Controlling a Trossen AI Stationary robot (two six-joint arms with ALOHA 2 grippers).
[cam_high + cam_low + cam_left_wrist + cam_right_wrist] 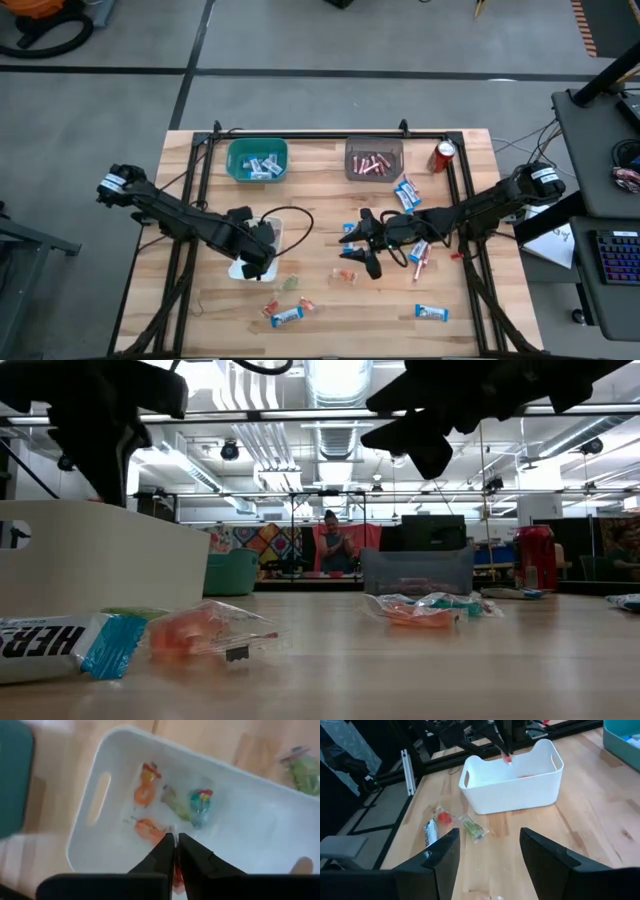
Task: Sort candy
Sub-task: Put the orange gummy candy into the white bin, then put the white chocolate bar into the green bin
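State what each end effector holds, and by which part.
Left end effector, over the white bin, pinches a small red candy by its upper end. Right end effector holds nothing.

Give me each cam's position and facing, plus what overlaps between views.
High: overhead, straight down on the table; both arms show.
Low: table height, level across into the room; arms enter from above, white bin close by.
Left wrist: above the white bin, looking in; left gripper shut on a red candy.
Right wrist: faces across the table past the open right gripper.
Shared: the white bin, which both wrist views see; the right wrist view also catches the red candy.
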